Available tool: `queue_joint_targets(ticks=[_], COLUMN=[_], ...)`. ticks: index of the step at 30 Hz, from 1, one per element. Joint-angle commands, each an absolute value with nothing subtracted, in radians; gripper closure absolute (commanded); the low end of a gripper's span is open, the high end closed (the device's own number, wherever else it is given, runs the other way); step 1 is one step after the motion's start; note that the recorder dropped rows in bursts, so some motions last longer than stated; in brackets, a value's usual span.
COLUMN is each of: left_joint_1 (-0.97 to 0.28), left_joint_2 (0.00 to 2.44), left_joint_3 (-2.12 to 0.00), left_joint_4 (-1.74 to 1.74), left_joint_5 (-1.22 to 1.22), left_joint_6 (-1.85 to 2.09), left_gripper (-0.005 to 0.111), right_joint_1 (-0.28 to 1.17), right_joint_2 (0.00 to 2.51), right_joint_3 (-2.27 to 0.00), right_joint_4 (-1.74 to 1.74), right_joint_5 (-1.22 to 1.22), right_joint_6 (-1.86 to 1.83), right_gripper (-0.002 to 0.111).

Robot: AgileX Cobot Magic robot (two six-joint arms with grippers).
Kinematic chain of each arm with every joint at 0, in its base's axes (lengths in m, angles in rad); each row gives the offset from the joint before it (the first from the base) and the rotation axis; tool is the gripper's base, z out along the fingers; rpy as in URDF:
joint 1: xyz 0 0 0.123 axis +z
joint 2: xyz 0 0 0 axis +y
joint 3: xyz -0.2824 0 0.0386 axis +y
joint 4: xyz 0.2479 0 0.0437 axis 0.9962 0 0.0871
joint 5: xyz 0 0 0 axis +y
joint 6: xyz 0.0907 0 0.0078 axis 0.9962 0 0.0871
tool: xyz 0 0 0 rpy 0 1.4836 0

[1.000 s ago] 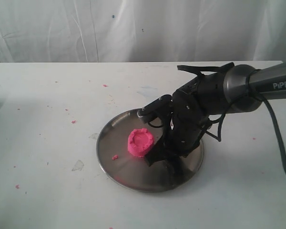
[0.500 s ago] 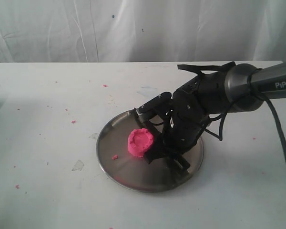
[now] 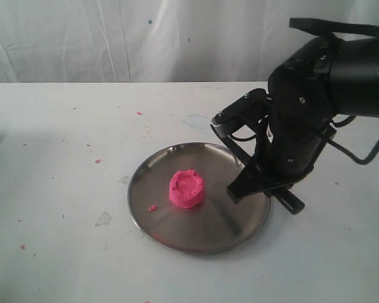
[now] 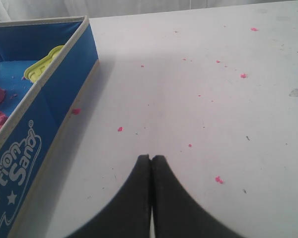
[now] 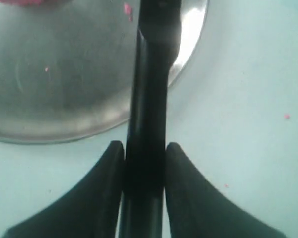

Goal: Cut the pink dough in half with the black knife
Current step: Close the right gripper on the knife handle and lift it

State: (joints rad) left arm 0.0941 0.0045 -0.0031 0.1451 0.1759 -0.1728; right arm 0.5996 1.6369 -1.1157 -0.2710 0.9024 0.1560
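Only the left wrist view shows one blue box (image 4: 44,119) and the left end effector (image 4: 150,159) pressed together, empty. The right end effector (image 5: 145,151) clamps one black knife (image 5: 151,89); one pink dough (image 3: 187,188) sits on one plate (image 3: 170,233).

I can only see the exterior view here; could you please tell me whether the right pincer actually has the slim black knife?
Observer: Yes. In the right wrist view the right pincer is shut on the slim black knife, one finger on each side of it.
Operator: Thank you. And the left pincer?
Observer: The left pincer is shut and empty, above the white table.
Operator: Anything near it?
Observer: A blue fabric box holding pink lumps and a yellow mould.
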Motion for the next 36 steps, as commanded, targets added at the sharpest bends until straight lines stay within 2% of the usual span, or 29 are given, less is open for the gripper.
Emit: queue_joint_targets(ticks=[1,5,14,19,28,30,36], left_joint_1=[0.098,0.098,0.098,0.098,0.098,0.098,0.098], left_joint_2=[0.000,0.000,0.000,0.000,0.000,0.000,0.000], left_joint_3=[0.000,0.000,0.000,0.000,0.000,0.000,0.000], left_joint_4=[0.143,0.143,0.143,0.143,0.143,0.143,0.143], left_joint_5=[0.173,0.173,0.173,0.173,0.173,0.173,0.173], left_joint_6=[-0.174,-0.174,-0.174,-0.174,-0.174,-0.174,-0.174], left_gripper=[0.107,0.107,0.107,0.107,0.107,0.107,0.107], right_joint_1=[0.598,0.598,0.598,0.598,0.598,0.598,0.602], right_joint_2=[1.619,1.647,1.754,1.780,1.780,1.778,1.635], right_joint_3=[-1.039,-0.997,-0.996,-0.996,-1.001,-1.014,-1.066], right_joint_4=[-0.265,-0.254,-0.250,-0.233,-0.236,-0.239,-0.138], right_joint_5=[0.838,0.724,0.653,0.650,0.758,0.770,0.925], right_joint_6=[0.159,0.154,0.139,0.131,0.131,0.131,0.075], right_gripper=[0.108,0.108,0.105,0.093,0.060,0.057,0.057])
